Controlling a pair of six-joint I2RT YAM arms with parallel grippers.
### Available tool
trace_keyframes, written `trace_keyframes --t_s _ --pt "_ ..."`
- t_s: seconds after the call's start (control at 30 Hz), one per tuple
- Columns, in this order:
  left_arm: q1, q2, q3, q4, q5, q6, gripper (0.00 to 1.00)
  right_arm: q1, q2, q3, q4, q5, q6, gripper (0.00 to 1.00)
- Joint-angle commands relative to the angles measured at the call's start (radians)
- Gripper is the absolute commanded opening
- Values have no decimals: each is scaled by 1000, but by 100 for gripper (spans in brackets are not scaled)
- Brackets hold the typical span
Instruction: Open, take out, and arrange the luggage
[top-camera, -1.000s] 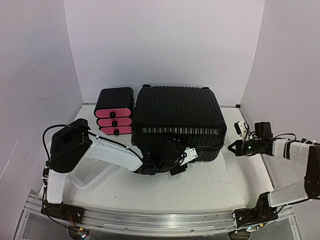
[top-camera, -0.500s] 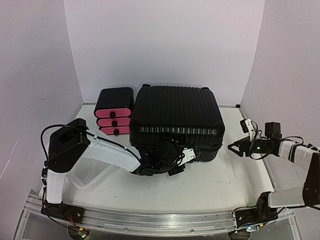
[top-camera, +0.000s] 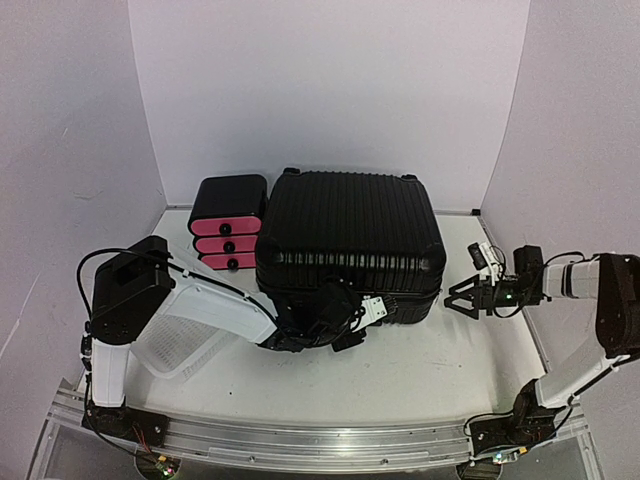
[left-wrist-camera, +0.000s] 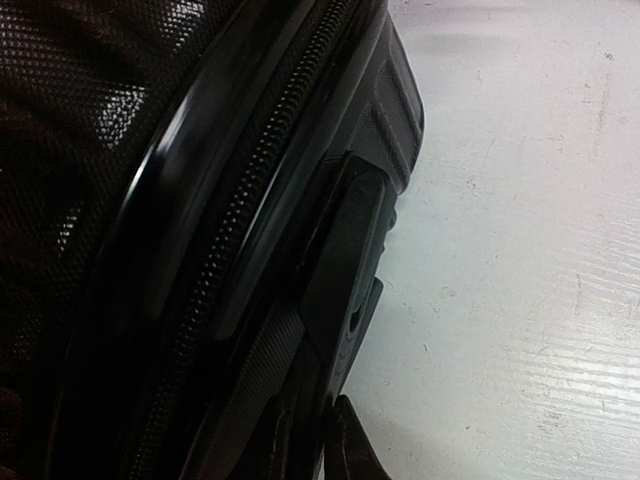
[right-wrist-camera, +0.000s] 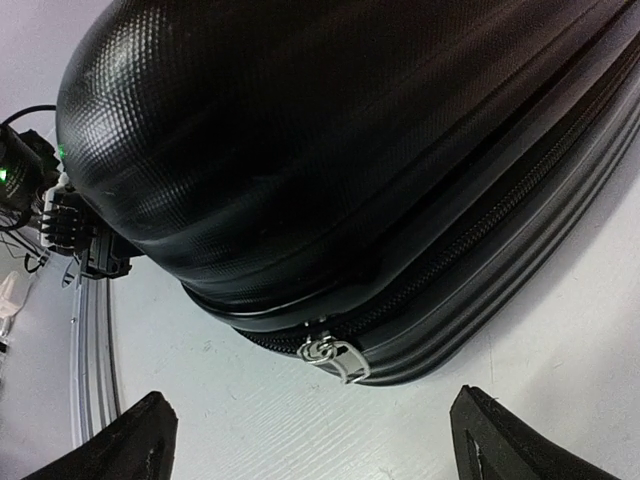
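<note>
Plastic mesh makes up the white basket (top-camera: 180, 345) at the left of the worktop (top-camera: 430, 370), with the left arm crossing above it. Behind it stands a small black box with 3 pink drawers (top-camera: 228, 225), just beside the luggage (top-camera: 350, 225).

The left gripper (top-camera: 340, 325) is tucked against the near edge of the luggage, at the seam between the 2 shells. Its wrist view shows only zip teeth, glossy rim and 1 dark fingertip, but its jaws are nearly together.

The luggage lies flat in the middle of the worktop toward the back wall, 1 broad ribbed face up. The ribs run near to far, and I judge the long axis does too, with the small bumps at the far edge probably wheels. It should handle as stiff, bulky and fairly heavy, with a smooth shell that 2 thin fingers will slide on. Better holds are the seam lip and the metal zip pull (right-wrist-camera: 335, 358) at the right near corner.

The right gripper (top-camera: 462, 299) hovers just off that corner, jaws wide apart, holding nothing
</note>
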Motion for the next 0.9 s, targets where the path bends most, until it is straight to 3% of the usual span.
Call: trace_keyframes --t_s 0.0,0.2,0.37,0.5,0.87 --pt "46 -26 -21 -92 -133 -99 0 1 46 108 -143 -68 -172 92" --pt "40 -21 -6 -95 -133 -86 0 33 81 169 -241 -5 -247 90" --pt "38 -21 5 -97 -137 -76 0 91 136 267 -442 30 -384 82" --pt "37 -22 7 -99 -137 -78 0 113 150 297 -461 42 -395 79" --pt "35 -20 10 -100 -145 -81 0 162 138 292 -483 48 -377 42"
